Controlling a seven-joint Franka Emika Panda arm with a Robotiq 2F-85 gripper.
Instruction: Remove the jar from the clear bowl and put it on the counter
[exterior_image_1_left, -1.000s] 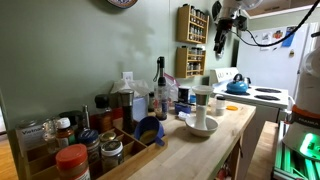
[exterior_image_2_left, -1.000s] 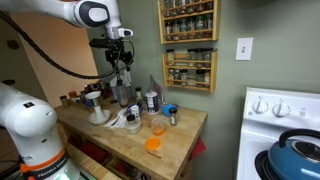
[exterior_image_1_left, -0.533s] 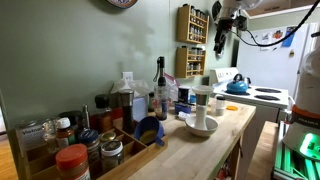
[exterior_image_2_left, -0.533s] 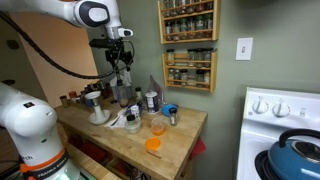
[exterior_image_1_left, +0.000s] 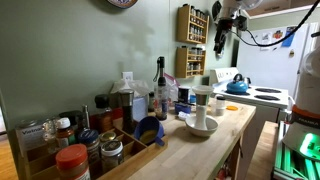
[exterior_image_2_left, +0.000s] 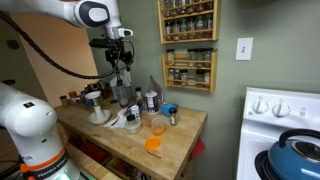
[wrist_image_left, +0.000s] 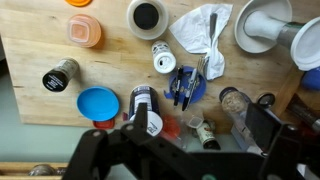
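The jar (exterior_image_1_left: 202, 101), a pale cylinder with a greyish top, stands upright in the white bowl (exterior_image_1_left: 201, 128) near the front edge of the light-wood counter (exterior_image_1_left: 190, 150). Both also show in an exterior view, jar (exterior_image_2_left: 94, 101) and bowl (exterior_image_2_left: 98, 117), and at the top right of the wrist view, jar (wrist_image_left: 268, 14) and bowl (wrist_image_left: 250, 38). My gripper (exterior_image_1_left: 221, 32) hangs high above the counter, well clear of the jar. It also shows in an exterior view (exterior_image_2_left: 119, 66). In the wrist view its fingers (wrist_image_left: 185, 160) are spread wide and hold nothing.
A white cloth (wrist_image_left: 203, 27), a blue holder with pens (wrist_image_left: 185, 86), an orange container (wrist_image_left: 85, 31), a blue lid (wrist_image_left: 97, 102) and spice jars (wrist_image_left: 60, 75) crowd the counter. A red-lidded jar (exterior_image_1_left: 72, 160) and a blue scoop (exterior_image_1_left: 148, 128) stand nearby. The stove (exterior_image_1_left: 258, 96) adjoins the counter.
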